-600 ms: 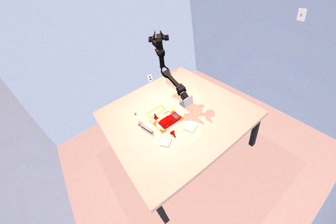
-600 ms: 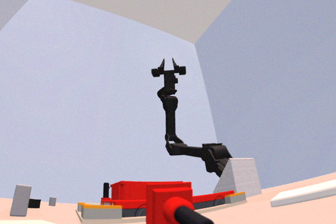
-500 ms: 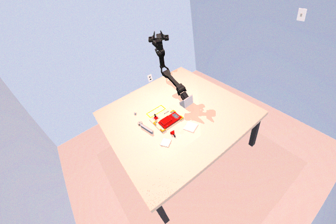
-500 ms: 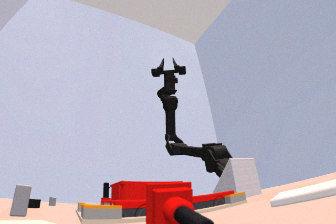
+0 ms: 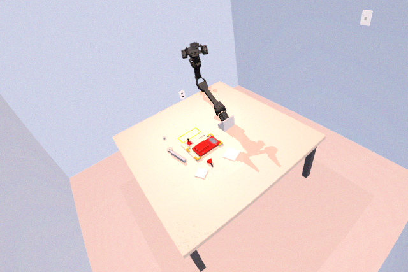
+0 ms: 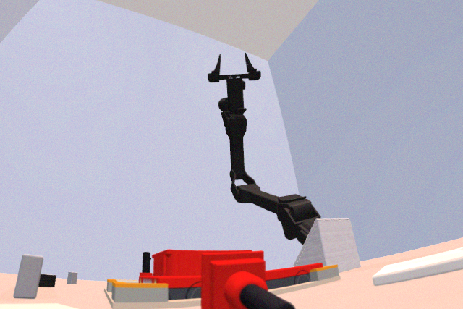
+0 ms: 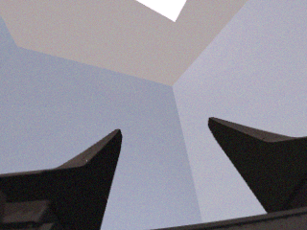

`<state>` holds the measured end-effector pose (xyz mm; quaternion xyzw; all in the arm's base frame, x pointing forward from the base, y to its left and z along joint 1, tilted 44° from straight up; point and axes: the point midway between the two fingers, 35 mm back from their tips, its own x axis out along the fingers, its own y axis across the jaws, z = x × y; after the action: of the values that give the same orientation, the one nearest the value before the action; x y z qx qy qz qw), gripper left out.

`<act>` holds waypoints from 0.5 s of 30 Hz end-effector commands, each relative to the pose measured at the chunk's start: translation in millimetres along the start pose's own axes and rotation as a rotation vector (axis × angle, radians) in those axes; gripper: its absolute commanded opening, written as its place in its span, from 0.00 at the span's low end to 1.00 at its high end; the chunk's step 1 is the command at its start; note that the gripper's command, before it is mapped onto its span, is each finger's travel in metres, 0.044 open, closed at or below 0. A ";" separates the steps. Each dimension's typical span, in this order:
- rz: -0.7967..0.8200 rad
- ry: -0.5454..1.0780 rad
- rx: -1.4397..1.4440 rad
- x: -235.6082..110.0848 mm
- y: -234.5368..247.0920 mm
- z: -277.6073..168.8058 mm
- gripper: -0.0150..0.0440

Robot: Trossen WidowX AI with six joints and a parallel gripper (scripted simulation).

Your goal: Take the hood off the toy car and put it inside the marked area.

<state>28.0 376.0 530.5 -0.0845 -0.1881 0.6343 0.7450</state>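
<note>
The red toy car sits on a white plate with yellow corners near the middle of the table. A grey-blue panel lies at the car's far end; I cannot tell the hood apart from the body. The marked area, a yellow outline, lies on the table just behind the car. My gripper is open and empty, pointing up towards the ceiling, high above the table and far from the car.
A white wedge block stands at the arm's base. Two flat white plates, a grey bar tool and a red-handled tool lie around the car.
</note>
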 end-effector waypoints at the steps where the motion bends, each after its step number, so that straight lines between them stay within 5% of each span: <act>1: -0.024 0.107 0.042 13.2 -5.0 -34.3 1.00; 15: -0.058 0.397 0.074 36.5 -21.0 -144.3 1.00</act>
<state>94.3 417.6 440.2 -0.1534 -0.0506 0.5995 0.7839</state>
